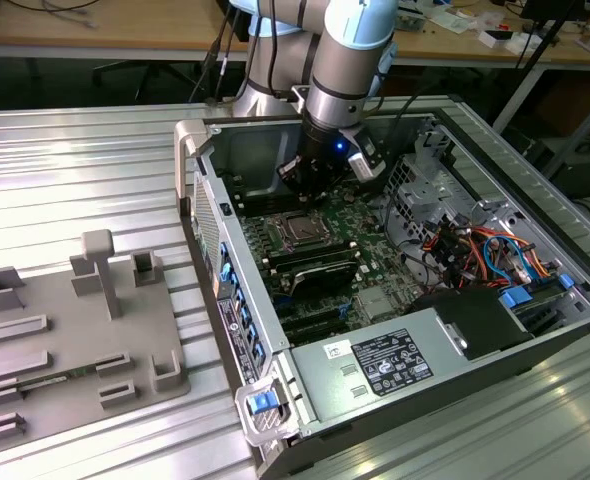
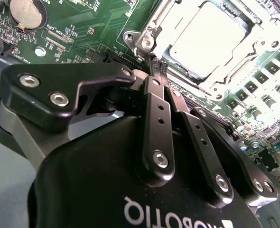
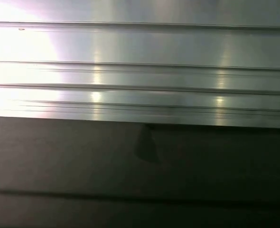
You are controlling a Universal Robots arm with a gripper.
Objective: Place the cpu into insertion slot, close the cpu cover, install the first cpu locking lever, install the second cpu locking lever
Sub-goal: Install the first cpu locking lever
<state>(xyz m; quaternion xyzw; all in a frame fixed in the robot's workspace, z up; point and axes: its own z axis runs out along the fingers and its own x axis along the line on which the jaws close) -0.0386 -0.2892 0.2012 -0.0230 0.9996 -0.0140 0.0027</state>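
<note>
1. While its fingers met in a thin closed pair holding nothing, the tool (image 2: 155, 64) hung just beside the socket corner.
2. Beyond it, the cpu (image 2: 207, 39) lay seated under the lowered cpu cover (image 2: 164, 14).
3. Hooking a locking lever well likely needed slow, square pressure.

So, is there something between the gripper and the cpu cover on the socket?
Nothing visible is. In the second wrist view the gripper, fingers together, has its tips at the corner of the cpu cover, which lies flat around the cpu.
</note>
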